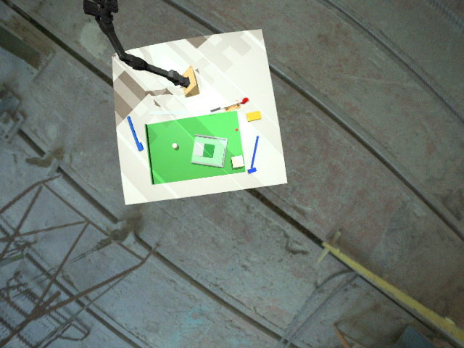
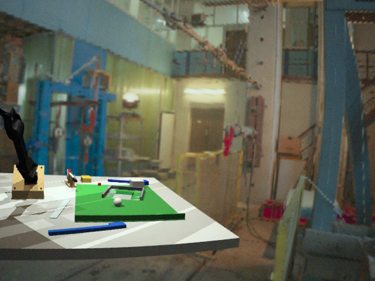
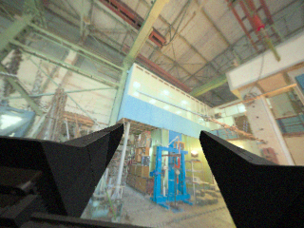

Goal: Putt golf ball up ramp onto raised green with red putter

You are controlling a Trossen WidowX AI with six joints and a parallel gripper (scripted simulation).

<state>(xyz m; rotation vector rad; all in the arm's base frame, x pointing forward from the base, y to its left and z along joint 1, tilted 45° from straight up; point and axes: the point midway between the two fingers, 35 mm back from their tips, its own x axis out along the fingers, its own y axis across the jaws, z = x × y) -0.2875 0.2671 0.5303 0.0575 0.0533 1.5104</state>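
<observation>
On the bench (image 1: pixel 262 175) I see the golf ball (image 1: pixel 174 145) on green turf (image 1: pixel 168 164); my gripper (image 1: pixel 185 81) hovers well away from a wooden block (image 1: pixel 193 84), fingers spread wide, holding nothing.

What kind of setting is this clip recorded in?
It looks like a big industrial hall or workshop, with a tabletop mini-golf setup in it. Signs: steel roof trusses overhead, blue machinery frames, a yellow safety fence. The table carries a green putting mat and golf ball.
</observation>
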